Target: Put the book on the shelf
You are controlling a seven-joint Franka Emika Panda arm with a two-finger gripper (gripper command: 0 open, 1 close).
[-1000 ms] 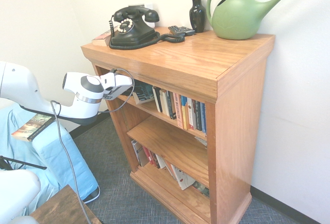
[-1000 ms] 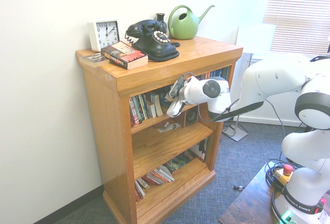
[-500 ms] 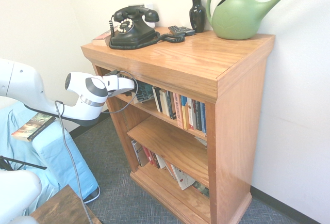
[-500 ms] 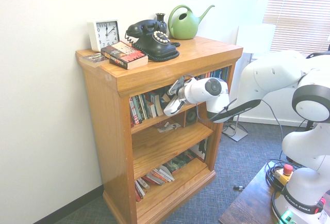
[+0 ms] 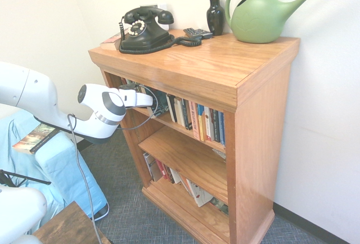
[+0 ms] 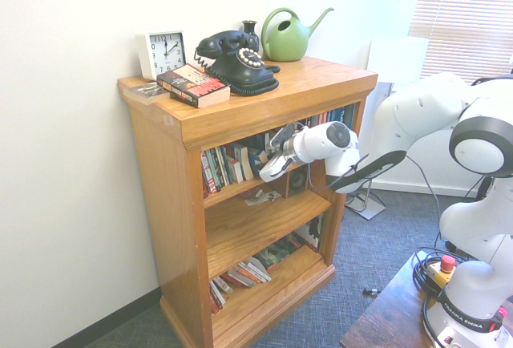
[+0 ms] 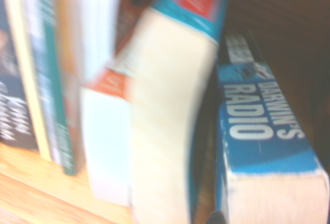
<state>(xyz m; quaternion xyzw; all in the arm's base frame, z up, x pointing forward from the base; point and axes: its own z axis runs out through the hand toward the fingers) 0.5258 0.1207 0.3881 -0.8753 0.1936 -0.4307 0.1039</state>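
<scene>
- The jaws [image 6: 266, 167] reach into the top inner tier of the oak bookcase [image 6: 264, 115], at the end of the white arm.
- The book [image 7: 258, 131], with "DARWIN'S RADIO" in white letters on its blue spine, is already inside this tier. In the wrist view it is beside a thick paperback with pale pages [image 7: 170, 126] that leans over.
- In the first exterior view the book [image 5: 159, 100] shows just in front of the arm's tip, near the row of upright books [image 5: 197, 121].
- The shelf [image 5: 169, 121] is under it, but I cannot tell if the book rests fully on the board.
- I cannot tell if the jaws are open or closed; they are too small and partly hidden in both exterior views.
- My judgement: the step in hand is the placing itself, close to the end of the task.
- The next move probably calls for setting the book steady against its neighbours, letting go, and then drawing the arm straight back out.
- The leaning paperback could tip if it is pushed.
</scene>
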